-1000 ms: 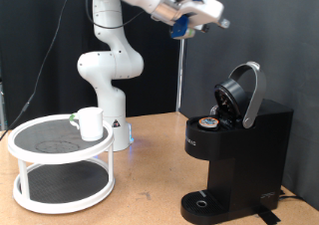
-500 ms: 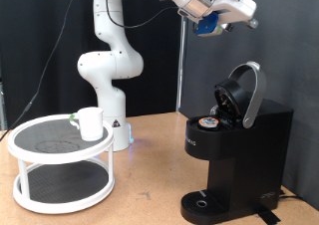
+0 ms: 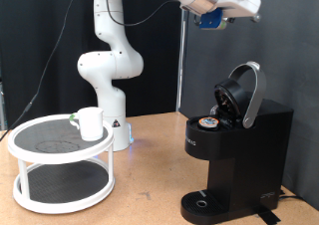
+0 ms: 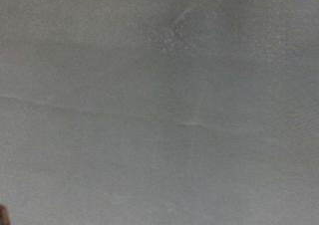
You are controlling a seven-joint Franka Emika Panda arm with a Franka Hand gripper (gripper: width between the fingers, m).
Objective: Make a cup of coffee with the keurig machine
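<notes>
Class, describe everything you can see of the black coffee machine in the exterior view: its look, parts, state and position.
The black boxy plastic coffee machine stands upright on the brown table at the exterior view's right. Its domed hinged lid, edged by a silver handle, is tipped open, and a round pod shows in the top opening. A round drip tray sits at its base with nothing on it. Nothing else touches the machine; the end effector is high above it.

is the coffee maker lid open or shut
Open. The coffee maker has its domed lid tipped up and back, showing a pod in the chamber.

Only a plain grey blurred surface (image 4: pixel 159 106) fills view
</notes>
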